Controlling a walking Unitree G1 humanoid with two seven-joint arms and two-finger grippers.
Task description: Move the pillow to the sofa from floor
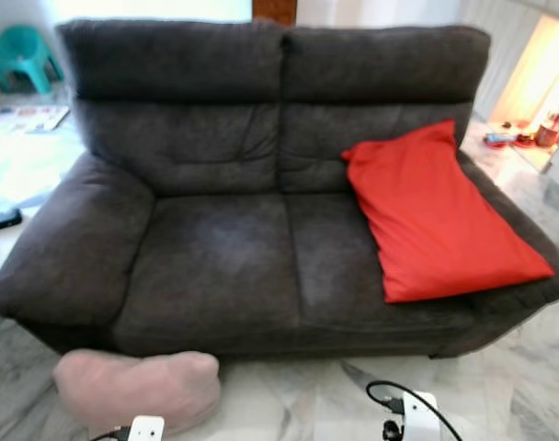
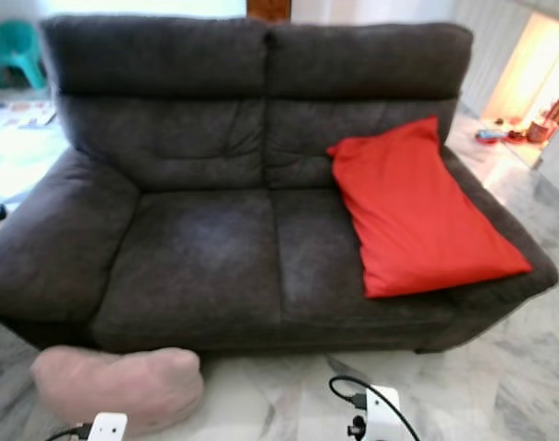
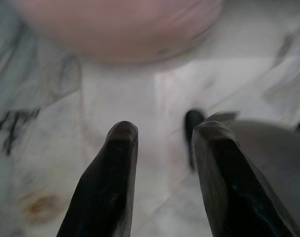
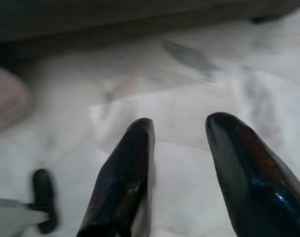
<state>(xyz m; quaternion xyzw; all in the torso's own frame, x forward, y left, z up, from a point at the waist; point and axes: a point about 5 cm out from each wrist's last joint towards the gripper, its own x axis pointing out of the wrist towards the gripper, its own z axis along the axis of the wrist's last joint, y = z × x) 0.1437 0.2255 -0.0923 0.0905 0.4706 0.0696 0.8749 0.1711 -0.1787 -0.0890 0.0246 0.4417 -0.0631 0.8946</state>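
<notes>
Pink pillow (image 1: pixel 138 388) on marble floor (image 1: pixel 289 404), touching sofa (image 1: pixel 215 266) front edge at its left corner. Red cushion (image 1: pixel 436 216) leans on sofa's right end. Left gripper (image 3: pixel 162 136) low near pillow, fingers apart; right gripper (image 4: pixel 182 131) over floor, fingers apart.

Grey-veined white marble floor (image 1: pixel 289 404) across bottom of head view. Pink pillow (image 1: pixel 137 388) lies on floor at 7 o'clock, touching sofa's front edge. Dark grey two-seat sofa (image 1: pixel 215 266) stands on floor, centre. Red pillow (image 1: pixel 436 216) lies on sofa's seat at 3 o'clock, tilted, top leaning on backrest, lower corner over armrest.
</notes>
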